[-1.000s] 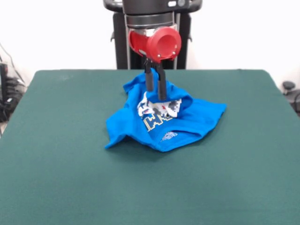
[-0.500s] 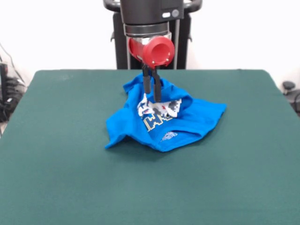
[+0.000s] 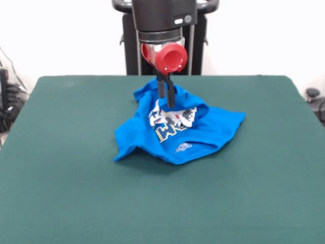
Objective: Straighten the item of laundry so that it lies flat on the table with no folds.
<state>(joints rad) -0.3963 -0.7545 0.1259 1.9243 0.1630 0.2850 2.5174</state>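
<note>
The bright blue T-shirt [image 3: 213, 128] lies crumpled in a heap on the dark green table [image 3: 71, 183], a little behind its middle. Part of the white-grey pixel print and the lettering shows between folds. One sleeve corner sticks out toward the front left, and another flap spreads to the right. My gripper [image 3: 167, 104] comes straight down from the red wrist toward the top of the heap. Its two black fingers are spread apart over a raised blue fold just above the print.
The robot's black pedestal [image 3: 129, 46] stands behind the table's far edge. Cables hang at the left edge of the view [image 3: 7, 101]. A small dark object sits beyond the table's right edge [image 3: 312, 94].
The two fingers are still spread apart over the fold. The red wrist has turned a little. The shirt has not shifted.
</note>
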